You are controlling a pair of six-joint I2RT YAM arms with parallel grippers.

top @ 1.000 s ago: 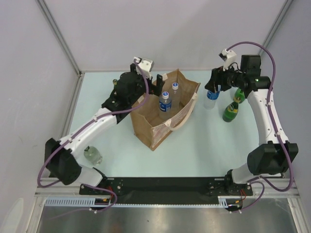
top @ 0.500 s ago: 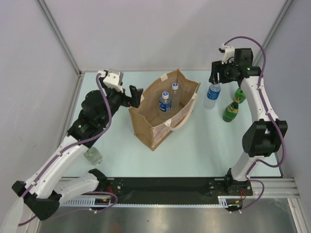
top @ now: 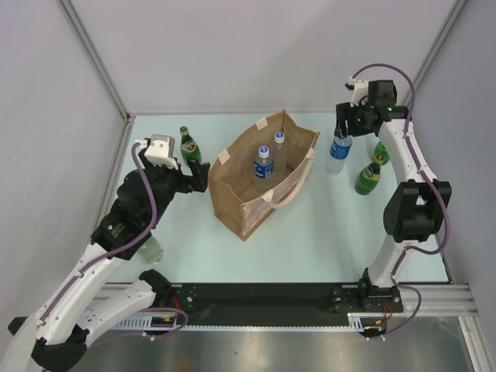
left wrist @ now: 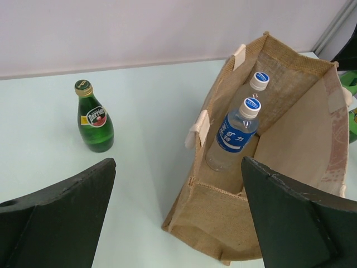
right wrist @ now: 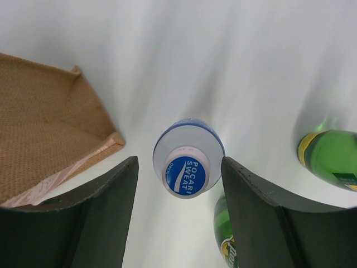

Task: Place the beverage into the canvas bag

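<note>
Cap (right wrist: 187, 174): POCARI SWEAT (green bottle (left wrist: 96, 117): Perrier)

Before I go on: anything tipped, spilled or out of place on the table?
Nothing stands out. The canvas bag stands open with two water bottles upright inside; the Pocari Sweat bottle and the green bottles outside it all stand upright. No spill shows.

Canvas bag (top: 232, 203) is standing open mid-table, two bottles (top: 263, 163) standing upright inside. Left gripper (top: 201, 174) is hovering just left of the bag, green bottle (top: 188, 145) standing beyond it. Right gripper (top: 341, 124) is hanging over clear bottle (top: 337, 153); green pair (top: 367, 178) is sitting to its right.
</note>
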